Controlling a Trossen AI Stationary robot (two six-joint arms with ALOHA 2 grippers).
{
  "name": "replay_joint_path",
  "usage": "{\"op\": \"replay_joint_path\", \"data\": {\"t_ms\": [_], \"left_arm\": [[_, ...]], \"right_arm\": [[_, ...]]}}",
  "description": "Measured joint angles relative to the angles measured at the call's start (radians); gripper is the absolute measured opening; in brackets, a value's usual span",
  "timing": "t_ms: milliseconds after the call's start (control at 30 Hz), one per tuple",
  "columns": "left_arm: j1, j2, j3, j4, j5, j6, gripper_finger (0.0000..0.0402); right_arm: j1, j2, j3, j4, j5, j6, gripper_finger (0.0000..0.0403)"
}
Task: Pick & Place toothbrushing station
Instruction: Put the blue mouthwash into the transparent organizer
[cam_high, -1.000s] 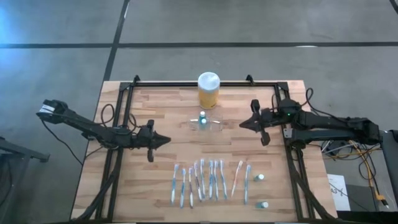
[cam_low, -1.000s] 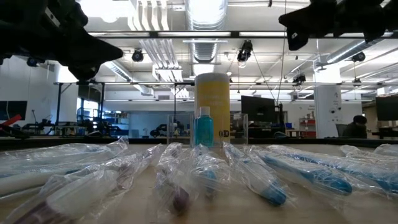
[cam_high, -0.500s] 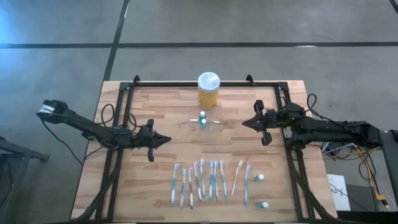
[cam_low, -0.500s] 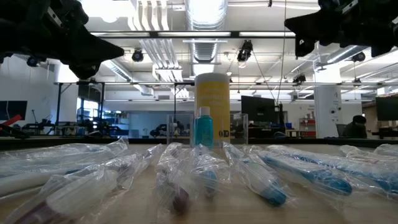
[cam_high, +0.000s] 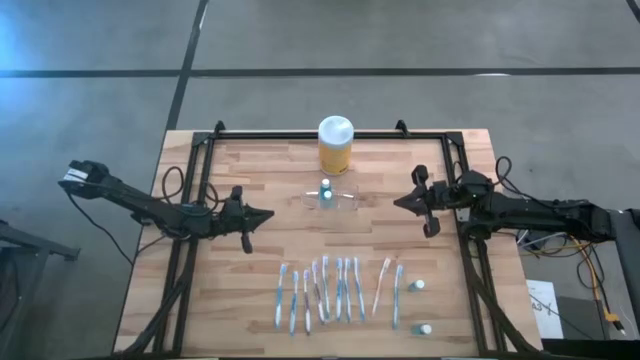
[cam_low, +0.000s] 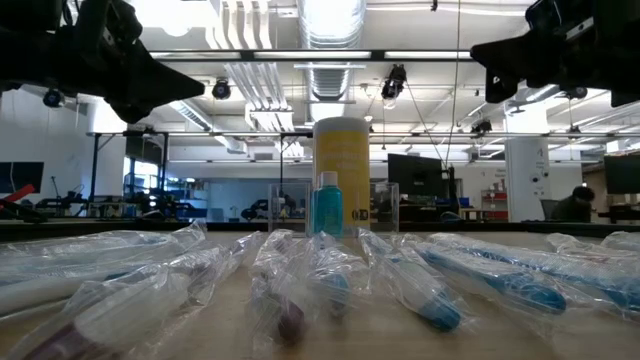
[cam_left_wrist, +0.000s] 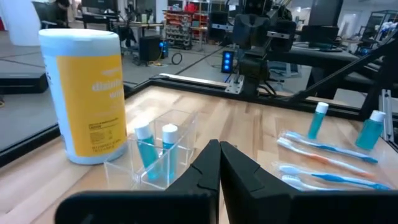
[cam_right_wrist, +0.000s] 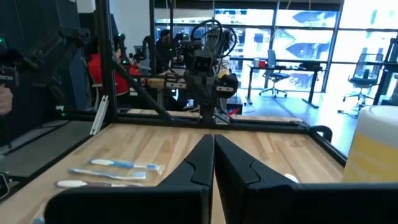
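The toothbrushing station (cam_high: 329, 198) stands mid-worktop, just before the yellow jar (cam_high: 335, 145), while the left gripper (cam_high: 266, 215) and right gripper (cam_high: 398, 201) hover apart with empty jaws clenched, so a careless approach may tip its 2 bottles (cam_left_wrist: 155, 147).

A clear glossy plastic holder (cam_left_wrist: 163, 157) sits on the matt wooden surface (cam_high: 270, 170), near toothbrushes (cam_low: 300, 290) in crinkled plastic wrap.
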Motion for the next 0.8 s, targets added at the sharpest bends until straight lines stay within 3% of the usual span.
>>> {"op": "replay_joint_path", "data": {"t_ms": [200, 367, 533, 633, 800], "left_arm": [[0.0, 0.0, -0.001, -0.009, 0.024, 0.006, 0.0011], [0.0, 0.0, -0.001, -0.045, 0.164, 0.006, 0.0005], [0.0, -0.002, 0.001, -0.06, 0.168, -0.001, 0.0008], [0.0, -0.006, 0.017, -0.142, 0.183, -0.017, 0.0004], [0.0, -0.006, 0.023, -0.217, 0.183, -0.059, 0.0006]], "right_arm": [[0.0, 0.0, 0.044, -0.105, 0.0, 0.039, 0.0008], [0.003, 0.007, 0.243, -0.511, 0.015, 0.015, 0.0008], [0.057, 0.054, 0.501, -0.986, 0.28, 0.012, 0.0008], [0.112, 0.089, 0.618, -1.227, 0.362, 0.075, 0.0008], [0.262, 0.106, 0.693, -1.388, 0.449, 0.261, 0.0008]]}}
